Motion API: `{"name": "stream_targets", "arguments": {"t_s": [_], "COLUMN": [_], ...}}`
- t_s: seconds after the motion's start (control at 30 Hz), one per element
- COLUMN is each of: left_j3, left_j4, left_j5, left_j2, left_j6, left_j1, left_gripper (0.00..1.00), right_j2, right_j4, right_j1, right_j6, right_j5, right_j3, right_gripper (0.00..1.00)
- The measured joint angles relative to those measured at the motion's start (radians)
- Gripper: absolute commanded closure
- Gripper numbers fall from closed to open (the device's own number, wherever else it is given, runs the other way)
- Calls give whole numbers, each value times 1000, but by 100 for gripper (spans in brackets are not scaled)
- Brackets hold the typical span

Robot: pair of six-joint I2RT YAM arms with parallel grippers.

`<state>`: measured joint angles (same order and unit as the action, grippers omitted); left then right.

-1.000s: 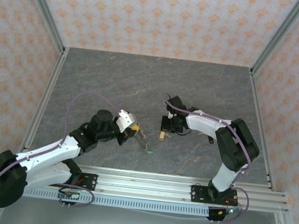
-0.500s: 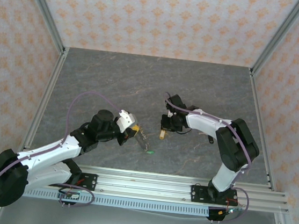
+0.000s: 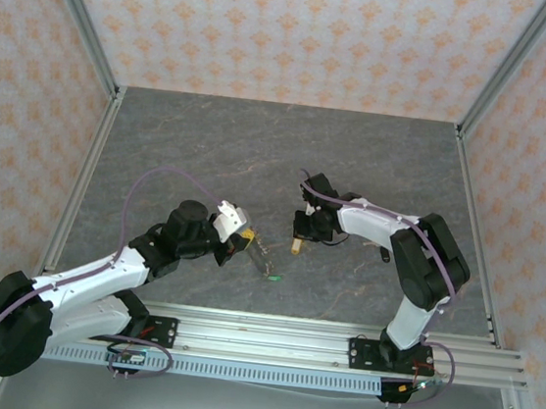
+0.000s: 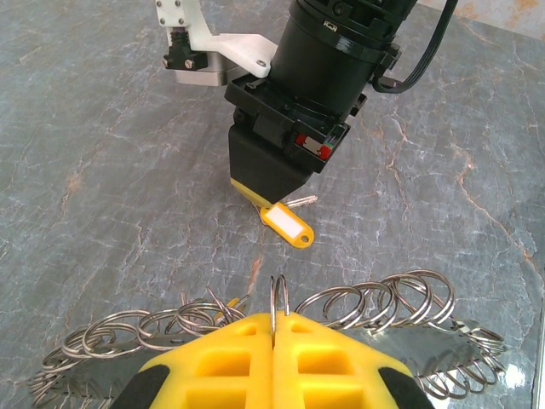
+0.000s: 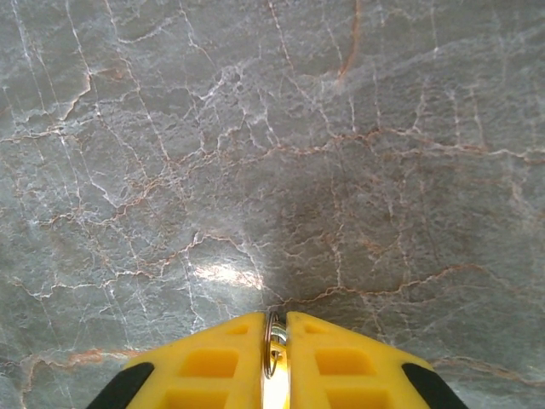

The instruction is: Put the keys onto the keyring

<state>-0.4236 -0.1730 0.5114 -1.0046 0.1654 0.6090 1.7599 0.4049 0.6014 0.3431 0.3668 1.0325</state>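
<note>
Now the left gripper [image 4: 274, 319] has its jaws pressed together on one loop of the keyring [image 4: 375, 298], whose coils trail toward the green key [image 3: 275, 277]. The right gripper [image 5: 274, 322] pinches the yellow key [image 4: 288, 227] by its small ring, near that loop but apart from it. To thread well, I judge the right arm should bring the ring edge-on to the loop's split and slide slowly; but for a black key by the right arm the table [image 3: 210, 148] lies bare all round with its edges well apart, so only the grippers crowd each other.
</note>
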Motion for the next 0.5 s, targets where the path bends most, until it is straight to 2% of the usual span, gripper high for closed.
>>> {"name": "stream_targets", "arguments": {"t_s": [0.27,0.37,0.5], "left_j3": [0,0,0], "left_j4": [0,0,0], "left_j5": [0,0,0], "left_j2": [0,0,1], "left_j6": [0,0,0], "left_j1": [0,0,0], "left_gripper": [100,100,100], "right_j2": [-1,-10,-99], "right_j4": [0,2,-23], "right_j1": [0,0,2], "right_j6": [-4,-6,-27], "right_j5": [-4,-9,-18], "right_j3": [0,0,-35], "right_gripper": [97,98,98]}}
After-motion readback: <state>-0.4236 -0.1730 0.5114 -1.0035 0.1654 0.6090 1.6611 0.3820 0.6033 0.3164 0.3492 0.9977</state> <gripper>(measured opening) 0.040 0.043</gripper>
